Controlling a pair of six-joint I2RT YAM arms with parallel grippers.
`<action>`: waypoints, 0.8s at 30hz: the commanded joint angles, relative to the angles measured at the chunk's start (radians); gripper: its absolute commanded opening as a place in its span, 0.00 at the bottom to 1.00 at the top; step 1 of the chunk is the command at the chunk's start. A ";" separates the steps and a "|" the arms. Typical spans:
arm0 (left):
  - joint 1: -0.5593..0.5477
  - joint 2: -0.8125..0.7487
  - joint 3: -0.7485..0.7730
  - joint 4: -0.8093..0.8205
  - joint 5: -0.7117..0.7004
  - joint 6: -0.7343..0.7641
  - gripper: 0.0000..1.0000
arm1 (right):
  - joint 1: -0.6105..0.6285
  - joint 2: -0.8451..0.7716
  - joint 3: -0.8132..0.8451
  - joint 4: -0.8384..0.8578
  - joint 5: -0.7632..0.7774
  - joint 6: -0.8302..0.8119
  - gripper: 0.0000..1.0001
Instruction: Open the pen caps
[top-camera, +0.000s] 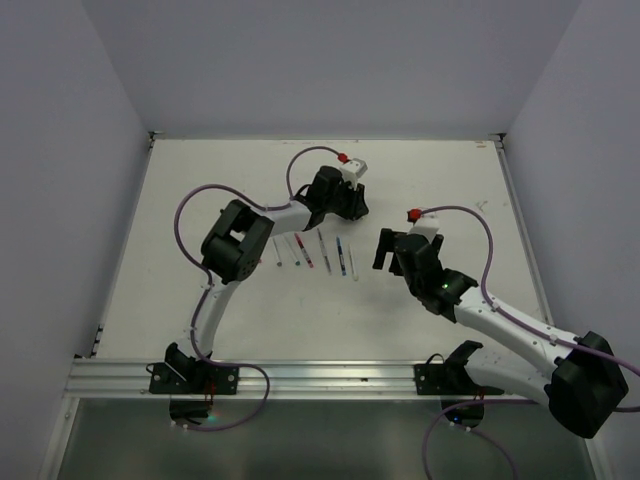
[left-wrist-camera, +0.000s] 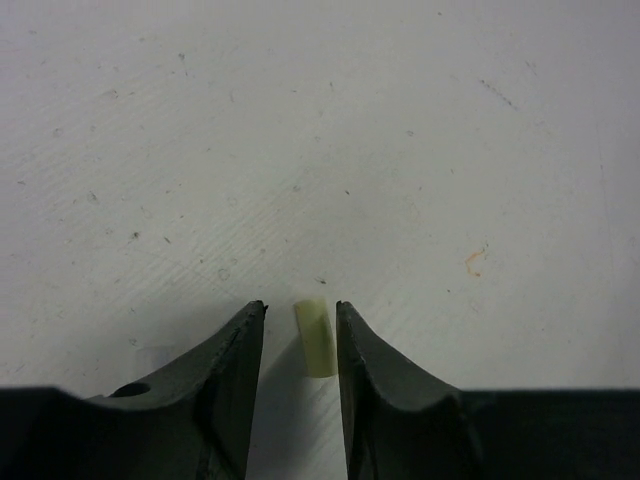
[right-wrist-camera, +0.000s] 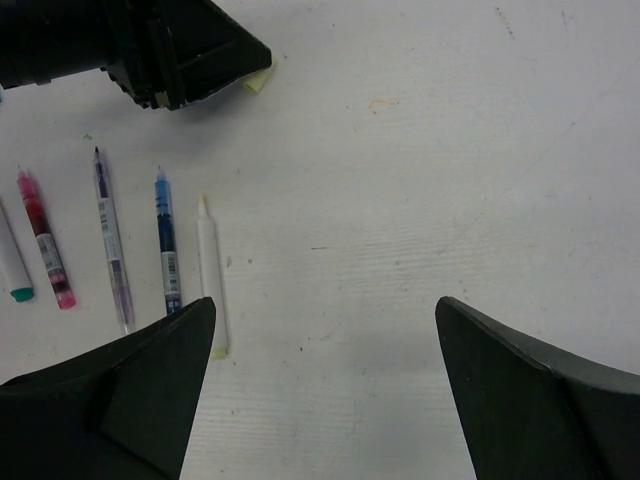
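Observation:
A pale yellow pen cap (left-wrist-camera: 316, 340) lies on the white table between the fingers of my left gripper (left-wrist-camera: 301, 306). The jaws stand slightly apart, with a gap showing on the cap's left side. The cap (right-wrist-camera: 258, 83) also shows in the right wrist view, beside the left gripper's tip (right-wrist-camera: 235, 55). Several uncapped pens lie in a row (top-camera: 322, 252): a white one (right-wrist-camera: 210, 275), a blue one (right-wrist-camera: 167, 240), a purple-tinted one (right-wrist-camera: 109, 240), a pink-red one (right-wrist-camera: 44, 240) and a white one with a green end (right-wrist-camera: 12, 272). My right gripper (right-wrist-camera: 325, 302) is wide open and empty, just right of the row (top-camera: 384, 250). Another pale cap is faintly visible left of my left gripper's fingers.
The white table (top-camera: 450, 190) is walled on three sides. The left arm (top-camera: 265, 225) arches over the row's far left, its gripper (top-camera: 352, 205) just beyond the pens. A small orange stain (left-wrist-camera: 474, 262) marks the table ahead of the left gripper.

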 joint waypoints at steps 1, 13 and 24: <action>-0.002 0.023 0.033 0.029 -0.029 0.036 0.40 | -0.003 -0.013 0.010 -0.003 0.029 -0.010 0.96; -0.003 -0.333 -0.049 -0.024 -0.081 0.000 0.76 | -0.003 -0.135 0.093 -0.106 0.070 -0.070 0.98; -0.002 -0.983 -0.287 -0.304 -0.611 0.003 1.00 | -0.003 -0.332 0.337 -0.383 0.241 -0.177 0.99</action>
